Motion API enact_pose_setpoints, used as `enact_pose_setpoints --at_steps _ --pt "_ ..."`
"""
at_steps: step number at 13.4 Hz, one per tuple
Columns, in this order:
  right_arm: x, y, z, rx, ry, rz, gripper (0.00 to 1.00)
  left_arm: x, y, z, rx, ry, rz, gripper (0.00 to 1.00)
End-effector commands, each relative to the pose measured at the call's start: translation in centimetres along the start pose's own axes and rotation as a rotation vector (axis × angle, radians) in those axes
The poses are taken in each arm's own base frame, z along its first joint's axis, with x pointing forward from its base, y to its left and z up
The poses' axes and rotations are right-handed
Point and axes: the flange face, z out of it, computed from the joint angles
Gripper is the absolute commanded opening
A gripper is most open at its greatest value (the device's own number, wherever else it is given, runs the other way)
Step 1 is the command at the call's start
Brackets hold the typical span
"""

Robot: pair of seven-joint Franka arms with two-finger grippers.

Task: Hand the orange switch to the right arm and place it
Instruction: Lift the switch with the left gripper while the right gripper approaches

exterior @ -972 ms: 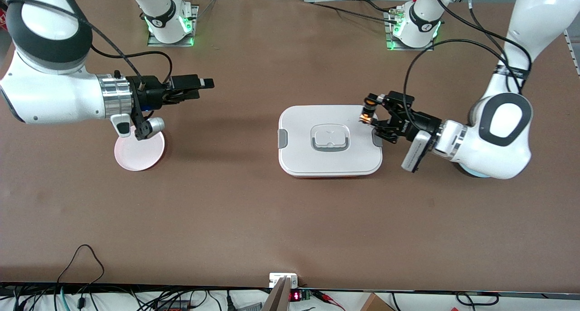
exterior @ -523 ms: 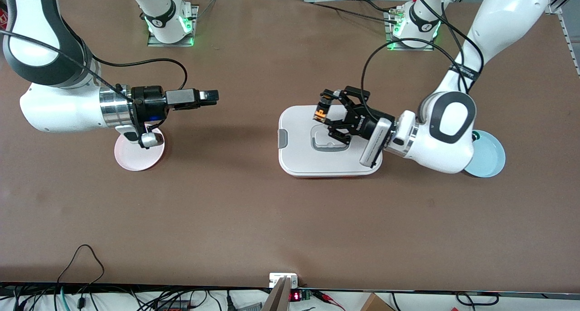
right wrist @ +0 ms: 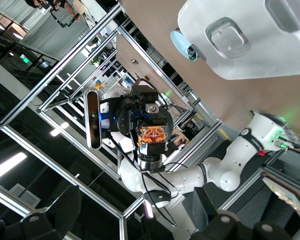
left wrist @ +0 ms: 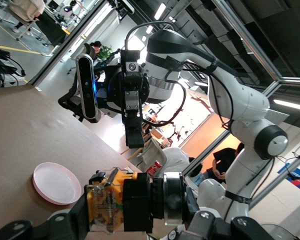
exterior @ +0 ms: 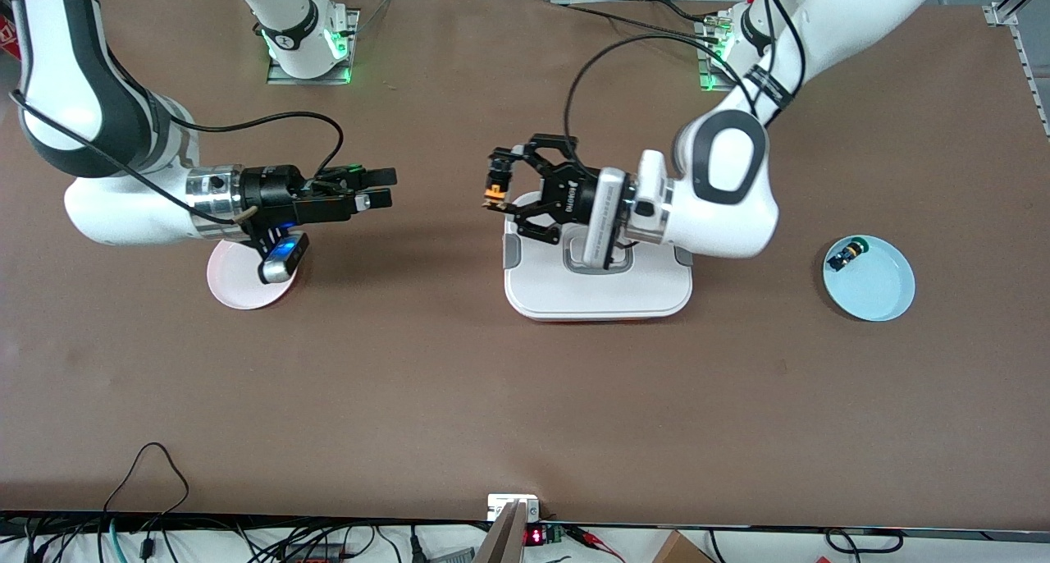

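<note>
Front view: my left gripper (exterior: 495, 192) hangs over the bench just off the white box (exterior: 597, 288), at the box's edge toward the right arm's end, and it pinches the switch (exterior: 492, 192) with the orange part showing between the fingers. My right gripper (exterior: 379, 187) is over bare bench between the pink plate (exterior: 238, 280) and the box, pointed at the left one, a clear gap apart. Its fingers look wide open. A second small switch (exterior: 846, 256) lies in the blue plate (exterior: 882, 292) toward the left arm's end; I leave it alone.

Left wrist view: the switch (left wrist: 122, 200) sits crosswise in my fingers, orange body and black collar exposed. The right gripper (left wrist: 134, 136) faces me head-on, the pink plate (left wrist: 55, 183) on the bench below it.

Right wrist view: the switch (right wrist: 152, 136) appears side-on, roughly centred ahead, held in the left gripper (right wrist: 151, 127).

To do the handover well, I judge I should keep the left gripper steady, bring the right one in along the shared line, close it on the exposed part clear of the left fingers, and only then release.
</note>
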Motion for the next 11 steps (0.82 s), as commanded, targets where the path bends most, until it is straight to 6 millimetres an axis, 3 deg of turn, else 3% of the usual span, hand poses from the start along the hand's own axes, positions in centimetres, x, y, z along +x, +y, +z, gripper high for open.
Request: enact_pose_setpoints --at_steps 1,5,11 --pt "-0.1 0.9 2.4 0.021 -0.002 0.045 1.00 -0.7 1.6 2.6 0.047 0.071 0.021 0.35" --pt "0.3 1.7 5.0 0.016 0.021 0.063 1.00 -1.2 1.7 3.5 0.061 0.120 0.054 0.36" --pt "0.2 2.5 6.3 0.024 0.007 0.104 1.00 -1.2 1.6 3.4 0.062 0.121 0.044 0.36"
